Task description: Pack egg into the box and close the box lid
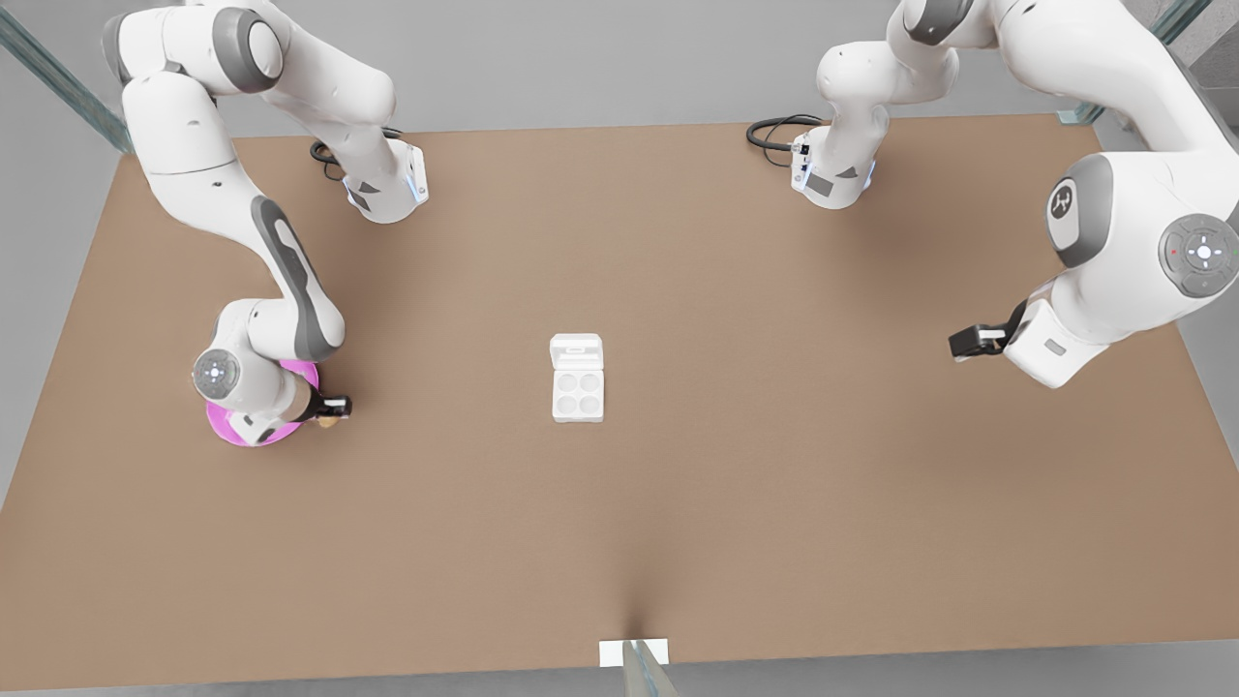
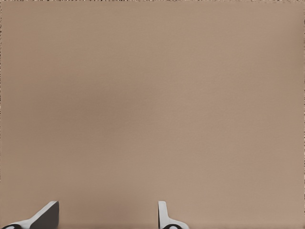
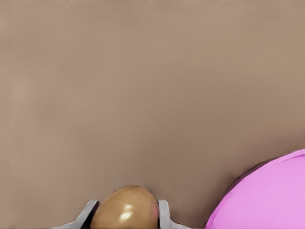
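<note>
While the right gripper (image 1: 334, 409) is sitting at the front view's left, just beside the pink plate (image 1: 225, 427), its jaws are clamping the egg (image 1: 329, 420) between them — the right wrist view is showing the tan-brown egg (image 3: 126, 208) pinched between both fingertips (image 3: 163, 212), with the plate (image 3: 267, 195) curving off toward the lower right of that frame. That arm's wrist is covering much of the plate in the front view, leaving a pink crescent showing. Moving toward the middle of the brown table (image 1: 619, 523), the box (image 1: 578, 392) is lying with all four round cups bare, and the box lid (image 1: 576, 349) is lying open and flat, hinged along the box's upper edge in the frame, its small raised tab facing up. Box and egg are sitting well apart. Farther to the front view's right, the left gripper (image 1: 958, 344) is hanging over bare tabletop, away from the box, waiting; in the left wrist view its fingertips (image 2: 163, 214) are standing apart with nothing between them — just plain table (image 2: 152, 95) beneath.
</note>
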Controlling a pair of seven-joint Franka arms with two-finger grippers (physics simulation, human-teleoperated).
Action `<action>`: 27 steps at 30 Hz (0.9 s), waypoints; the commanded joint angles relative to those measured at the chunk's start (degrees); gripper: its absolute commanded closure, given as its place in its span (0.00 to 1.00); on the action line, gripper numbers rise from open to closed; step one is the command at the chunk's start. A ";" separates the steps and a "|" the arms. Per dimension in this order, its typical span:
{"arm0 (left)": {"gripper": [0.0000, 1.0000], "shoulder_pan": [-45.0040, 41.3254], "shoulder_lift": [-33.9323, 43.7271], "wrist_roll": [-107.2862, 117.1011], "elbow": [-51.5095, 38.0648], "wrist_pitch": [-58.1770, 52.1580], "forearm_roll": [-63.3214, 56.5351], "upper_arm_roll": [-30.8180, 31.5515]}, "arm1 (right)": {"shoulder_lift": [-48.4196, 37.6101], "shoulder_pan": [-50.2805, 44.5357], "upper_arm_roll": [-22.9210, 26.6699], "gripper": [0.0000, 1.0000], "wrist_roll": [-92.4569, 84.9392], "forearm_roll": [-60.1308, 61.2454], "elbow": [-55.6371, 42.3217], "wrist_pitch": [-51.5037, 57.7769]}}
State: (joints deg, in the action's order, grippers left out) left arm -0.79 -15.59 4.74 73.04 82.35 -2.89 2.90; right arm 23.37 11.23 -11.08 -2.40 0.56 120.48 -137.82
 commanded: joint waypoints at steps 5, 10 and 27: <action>0.00 -1.50 1.70 3.69 0.44 -0.53 0.07 0.17 | 6.07 -13.95 0.00 0.44 13.82 5.59 -10.08 -0.08; 0.00 -1.59 1.26 3.61 0.44 -1.32 0.07 0.26 | 10.47 -26.70 -0.26 0.44 21.12 10.51 -15.36 -0.78; 0.00 -1.85 1.18 3.69 0.53 -2.90 0.07 0.26 | 15.92 -34.61 -0.44 0.00 23.41 16.93 -20.72 -1.22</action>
State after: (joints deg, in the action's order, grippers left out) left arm -2.60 -14.34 8.44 73.57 79.45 -2.78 3.21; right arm 39.14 -23.18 -11.51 20.93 17.50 99.76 -139.05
